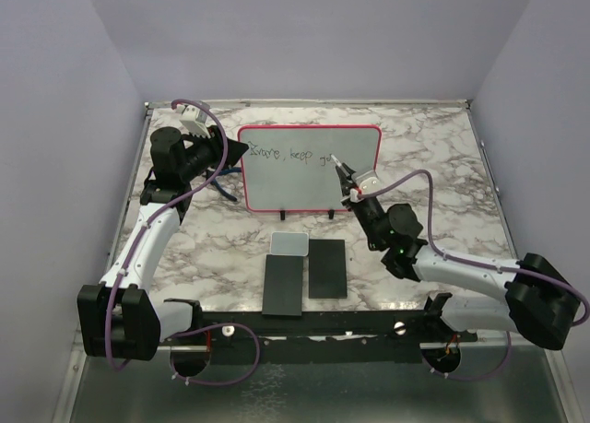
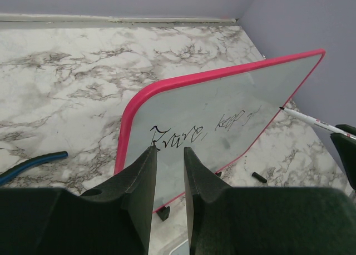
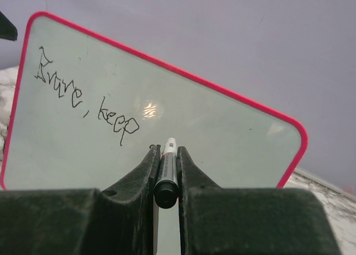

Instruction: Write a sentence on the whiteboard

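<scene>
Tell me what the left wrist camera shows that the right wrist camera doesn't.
Only the left wrist view shows a blue cable, the board's black foot and the left pincer closed on the board's edge. Both wrist views show the right pincer shut on the marker. Both show the whiteboard and its sentence, so far "Brave, keep" and the start of a next word.

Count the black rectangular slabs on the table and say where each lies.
2. Both lie flat in front of the whiteboard: the left slab nearer the arms, the right slab beside it. None seems hidden.
</scene>
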You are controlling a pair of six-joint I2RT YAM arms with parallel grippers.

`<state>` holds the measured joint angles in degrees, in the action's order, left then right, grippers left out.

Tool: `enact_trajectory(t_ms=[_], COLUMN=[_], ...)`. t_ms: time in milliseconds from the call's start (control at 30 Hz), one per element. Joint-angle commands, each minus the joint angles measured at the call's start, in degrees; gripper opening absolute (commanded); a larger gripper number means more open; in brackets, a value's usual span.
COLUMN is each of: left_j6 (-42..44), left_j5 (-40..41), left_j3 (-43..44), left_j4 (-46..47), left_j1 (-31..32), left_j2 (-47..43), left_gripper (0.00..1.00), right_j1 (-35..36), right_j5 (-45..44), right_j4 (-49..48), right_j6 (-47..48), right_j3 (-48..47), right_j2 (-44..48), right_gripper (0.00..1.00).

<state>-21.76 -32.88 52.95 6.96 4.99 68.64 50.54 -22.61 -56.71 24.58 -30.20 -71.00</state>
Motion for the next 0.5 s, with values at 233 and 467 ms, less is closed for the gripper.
enact_trajectory(t_ms=[233, 467], left_j6=[0.9, 0.9], left_j5=[0.7, 0.7], left_j3=[-0.5, -0.6], left_j4=[-0.9, -0.9], left_j1=[0.2, 0.2], left_j2=[-1.4, -1.3], left_gripper=[0.27, 0.27], right_j1=[-0.1, -0.2], right_j5=[-4.2, -4.2], right_j4=[2.0, -0.5], right_j6=[-1.8, -0.7], right_j3=[1.3, 0.6], right_j2=[2.5, 0.1], right_gripper=[0.01, 0.01])
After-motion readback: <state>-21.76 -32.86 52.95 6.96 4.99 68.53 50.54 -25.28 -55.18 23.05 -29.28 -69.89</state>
